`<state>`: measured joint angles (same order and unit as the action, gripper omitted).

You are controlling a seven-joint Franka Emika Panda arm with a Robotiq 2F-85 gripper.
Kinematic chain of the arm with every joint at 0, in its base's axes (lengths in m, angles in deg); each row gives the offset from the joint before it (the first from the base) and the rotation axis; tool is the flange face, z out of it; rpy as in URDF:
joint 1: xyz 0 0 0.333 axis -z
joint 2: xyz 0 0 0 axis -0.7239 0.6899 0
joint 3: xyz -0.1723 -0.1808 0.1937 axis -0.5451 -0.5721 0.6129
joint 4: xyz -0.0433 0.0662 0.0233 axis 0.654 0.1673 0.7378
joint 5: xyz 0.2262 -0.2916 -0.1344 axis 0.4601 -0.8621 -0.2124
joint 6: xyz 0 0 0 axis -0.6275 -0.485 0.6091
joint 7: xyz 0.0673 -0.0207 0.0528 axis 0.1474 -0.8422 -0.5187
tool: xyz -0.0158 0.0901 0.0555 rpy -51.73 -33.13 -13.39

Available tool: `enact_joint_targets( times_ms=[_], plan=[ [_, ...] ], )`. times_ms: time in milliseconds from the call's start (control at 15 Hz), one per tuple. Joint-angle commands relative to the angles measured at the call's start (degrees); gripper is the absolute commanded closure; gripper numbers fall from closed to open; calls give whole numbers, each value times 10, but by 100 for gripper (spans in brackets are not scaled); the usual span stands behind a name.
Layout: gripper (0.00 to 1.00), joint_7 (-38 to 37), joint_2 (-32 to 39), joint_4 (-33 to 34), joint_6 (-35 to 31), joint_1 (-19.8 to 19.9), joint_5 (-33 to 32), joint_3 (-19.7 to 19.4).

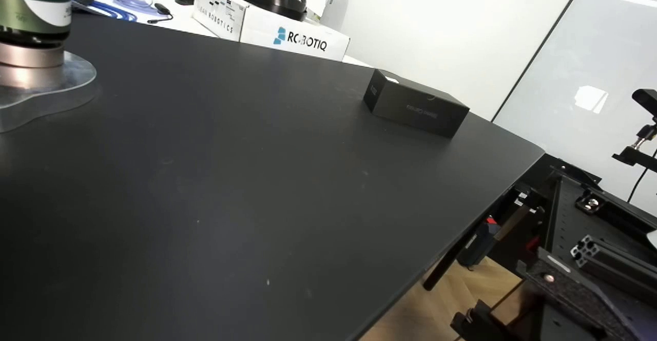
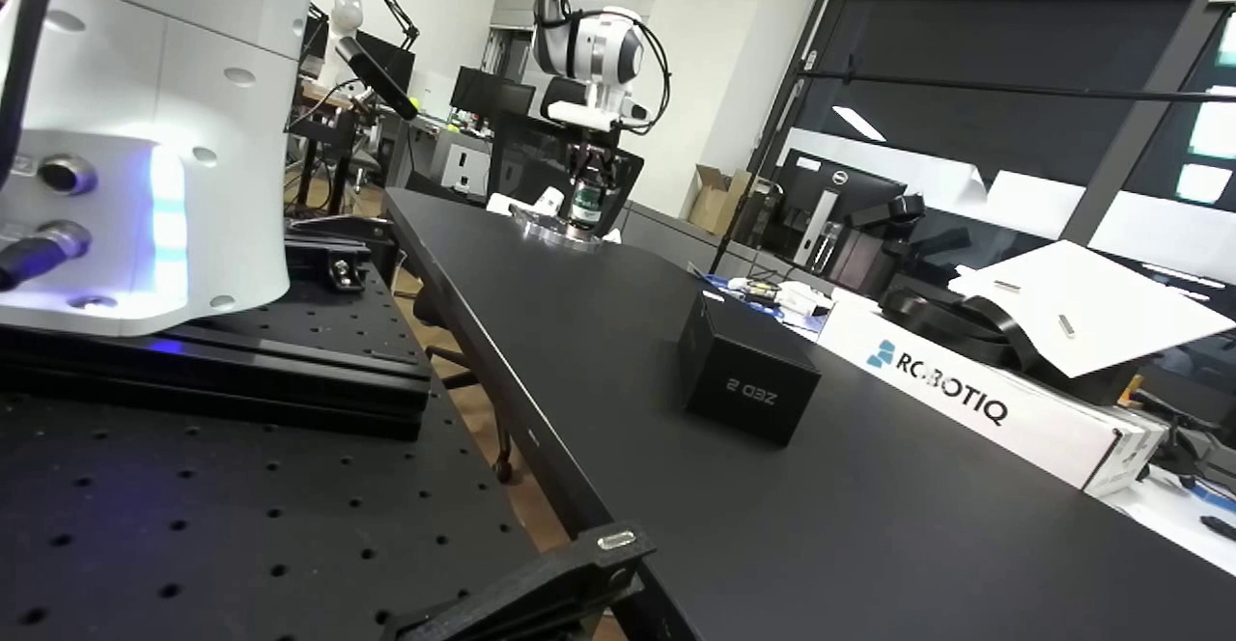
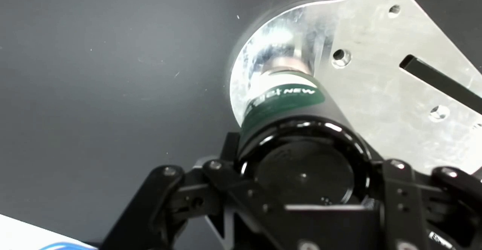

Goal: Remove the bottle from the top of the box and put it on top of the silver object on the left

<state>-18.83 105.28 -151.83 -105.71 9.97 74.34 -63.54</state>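
The bottle, with a green label and silvery cap, shows in both exterior views [image 1: 36,2] [image 2: 586,205] and in the wrist view [image 3: 282,103]. It is upside down, cap down and dark base up. Its cap appears to rest on the flat silver plate [image 1: 79,71], which also shows in an exterior view [image 2: 541,226] and the wrist view [image 3: 376,84]. My gripper [image 3: 301,148] has a finger against each side of the bottle near its base; it also shows in an exterior view [image 2: 591,173]. The black box [image 1: 418,105] [image 2: 748,366] stands apart on the table, with nothing on top.
White cartons with blue print [image 1: 295,38] [image 2: 966,390] stand along the table's far side. Something blue lies beyond the table edge. A white robot base [image 2: 145,139] stands on a perforated black bench [image 2: 241,525] beside the table.
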Motion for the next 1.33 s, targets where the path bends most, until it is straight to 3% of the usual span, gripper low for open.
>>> enact_joint_targets(
  times_ms=[0,67,267,1000,1067,1267],
  plan=[
    [55,10,30,60,28,-8,15,-8],
    [7,13,32,65,30,-8,17,-7],
    [0,5,17,54,27,-5,8,3],
    [0,-42,-153,-102,-7,-47,-17,-9],
    [0,-13,-102,-35,-1,-40,-5,0],
    [0,-20,-133,-72,-1,-43,-5,-1]
  ],
)
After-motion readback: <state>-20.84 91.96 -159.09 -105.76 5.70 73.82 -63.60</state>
